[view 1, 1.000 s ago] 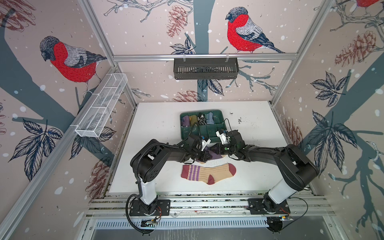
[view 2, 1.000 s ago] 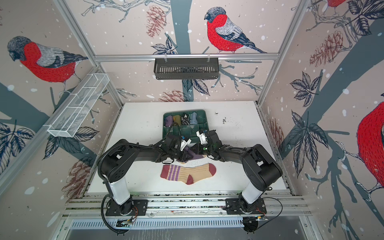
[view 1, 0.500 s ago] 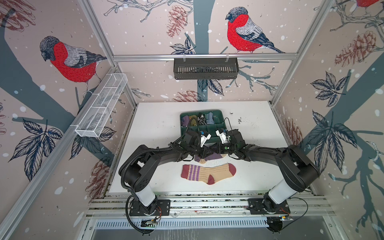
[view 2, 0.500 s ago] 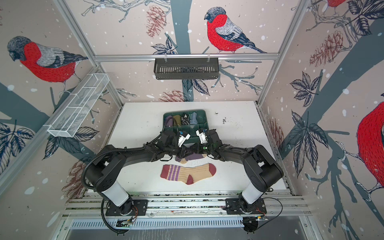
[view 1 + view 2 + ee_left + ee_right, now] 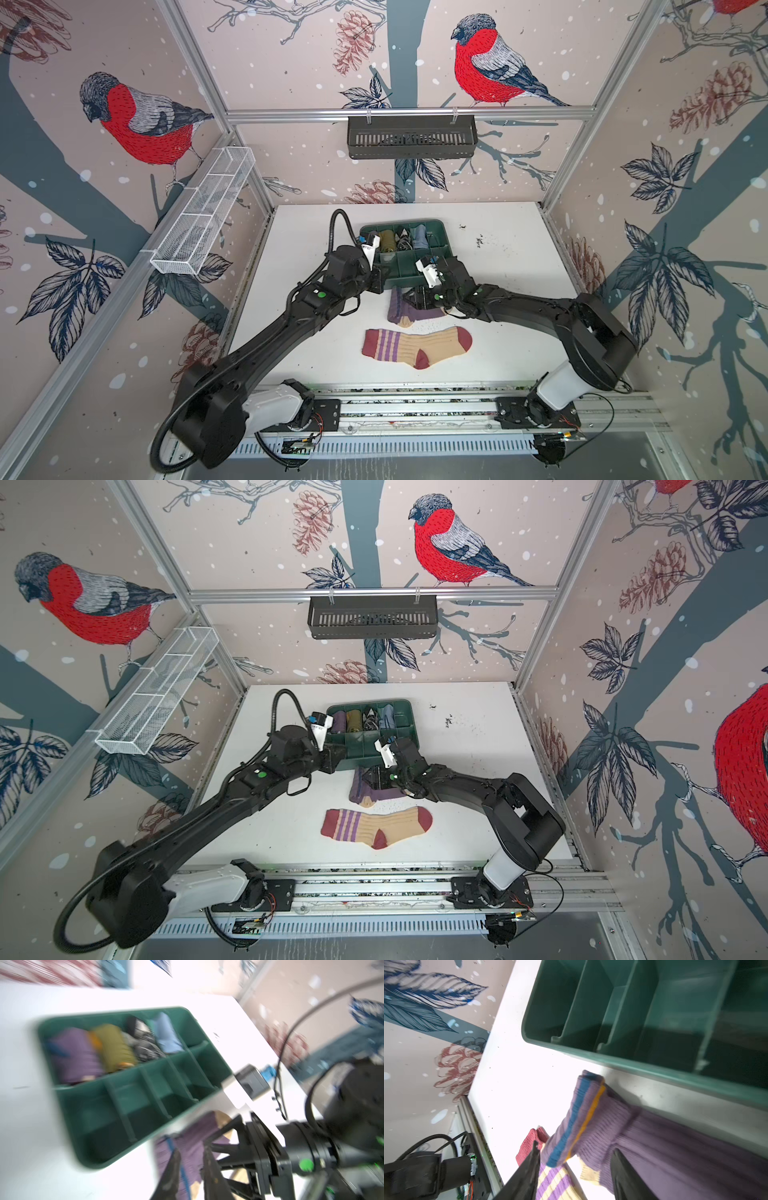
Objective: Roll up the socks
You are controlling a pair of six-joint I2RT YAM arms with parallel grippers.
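One purple sock [image 5: 399, 309], one tan sock [image 5: 419, 347] — one tray [image 5: 403, 272], four bundles [image 5: 354, 721]

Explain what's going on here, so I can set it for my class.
On the white table, the robot's right gripper stands open astride the ribbed purple sock with tan heel, which lies crumpled beside the green compartment tray. The left gripper, jaws slightly apart, hovers by that sock. The flat tan sock with dark red toe and purple stripes lies untouched. Neither is rolled yet.
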